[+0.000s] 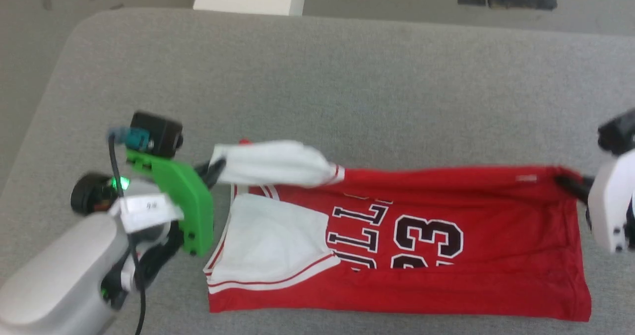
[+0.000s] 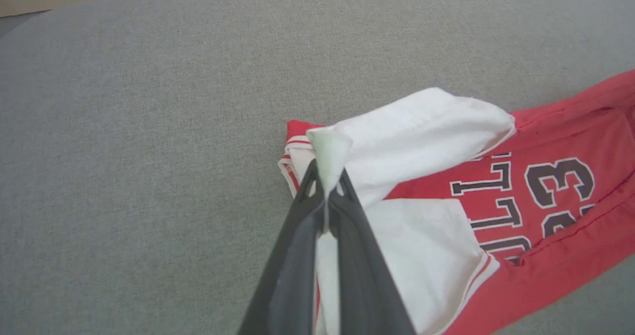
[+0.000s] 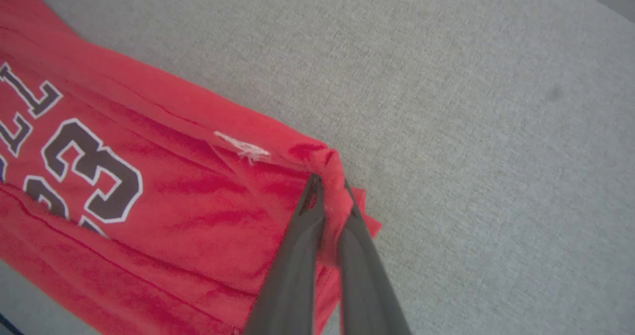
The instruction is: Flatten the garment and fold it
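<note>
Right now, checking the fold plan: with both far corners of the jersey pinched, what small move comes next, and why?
Probably lift both ends and draw the far edge toward the near one. The left gripper pinches the garment at its white shoulder, the right gripper at the hem corner, fingers shut.

The robot's left forearm [image 1: 54, 275] wore a pale grey shell, a bright green bracket [image 1: 183, 201] with dark screws, a black camera block [image 1: 158, 132], a teal plug [image 1: 133, 137] on a black cable [image 1: 114, 159] and a white label [image 1: 146, 210]. The right wrist casing [image 1: 607, 206] was white. The left hand [image 2: 327, 176] and right hand [image 3: 331, 183] each had slim dark grey fingers [image 2: 292, 275].
</note>
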